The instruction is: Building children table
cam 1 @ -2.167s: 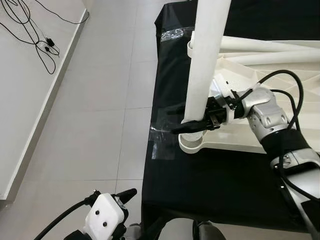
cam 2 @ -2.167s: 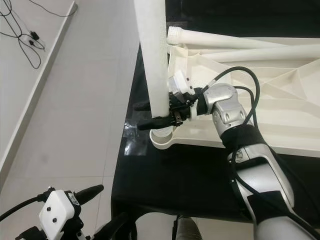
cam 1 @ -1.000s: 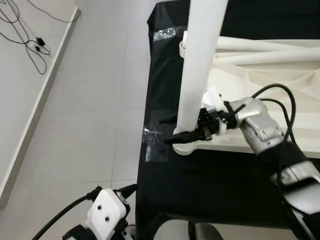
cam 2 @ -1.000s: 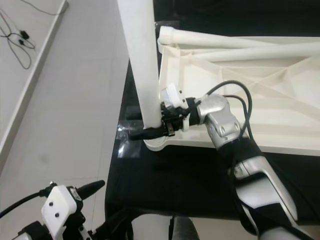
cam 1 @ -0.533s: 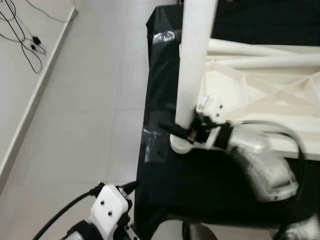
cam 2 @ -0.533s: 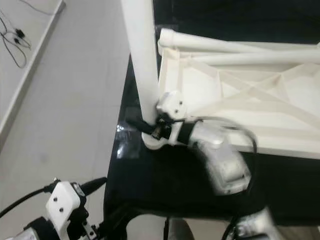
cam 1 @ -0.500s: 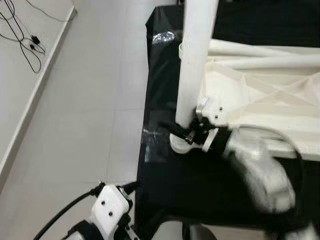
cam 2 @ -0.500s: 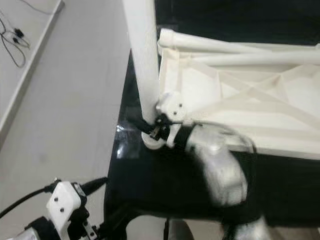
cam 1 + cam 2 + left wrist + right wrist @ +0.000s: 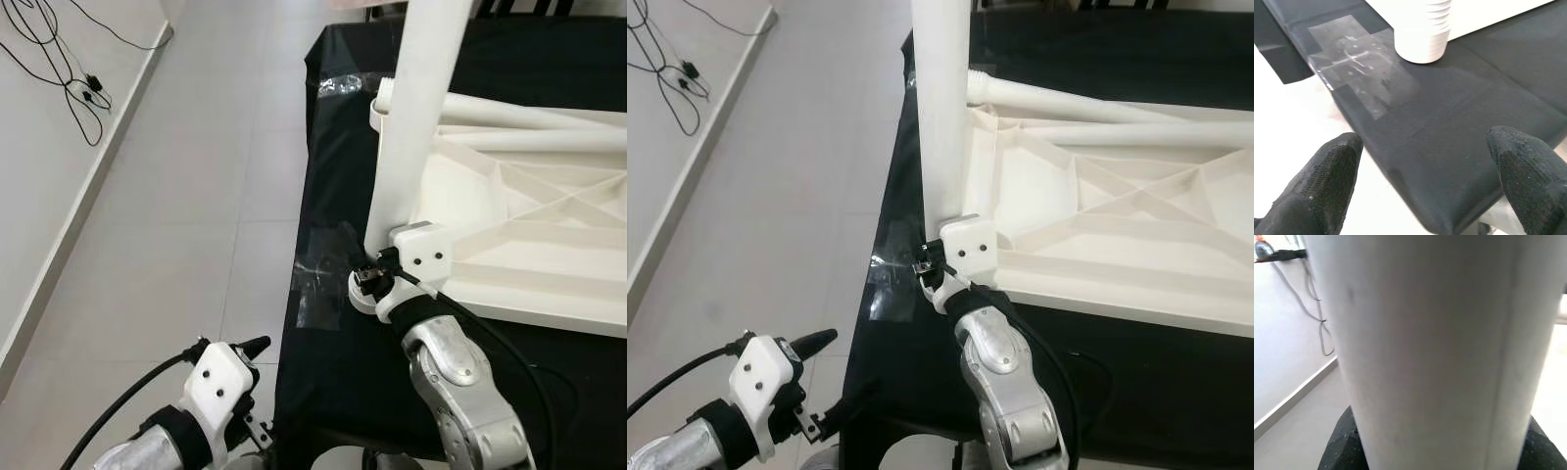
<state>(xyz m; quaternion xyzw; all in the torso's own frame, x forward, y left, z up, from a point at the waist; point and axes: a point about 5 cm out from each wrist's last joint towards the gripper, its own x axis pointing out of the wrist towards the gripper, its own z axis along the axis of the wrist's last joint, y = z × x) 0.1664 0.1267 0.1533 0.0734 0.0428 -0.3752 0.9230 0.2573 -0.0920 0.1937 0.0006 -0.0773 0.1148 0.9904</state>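
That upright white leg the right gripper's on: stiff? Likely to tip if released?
Probably stiff: the white leg looks like a straight moulded tube. It is tall over a small corner socket, so it may tip unless fully threaded. Its smooth round surface could slip in the right gripper.

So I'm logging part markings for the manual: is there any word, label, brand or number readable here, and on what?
None can be read.
The white table leg and the upturned white tabletop show bare plastic, no print.
The clear tape patch on the black cloth carries only scuffs.
The right gripper at the leg's base shows no marking.
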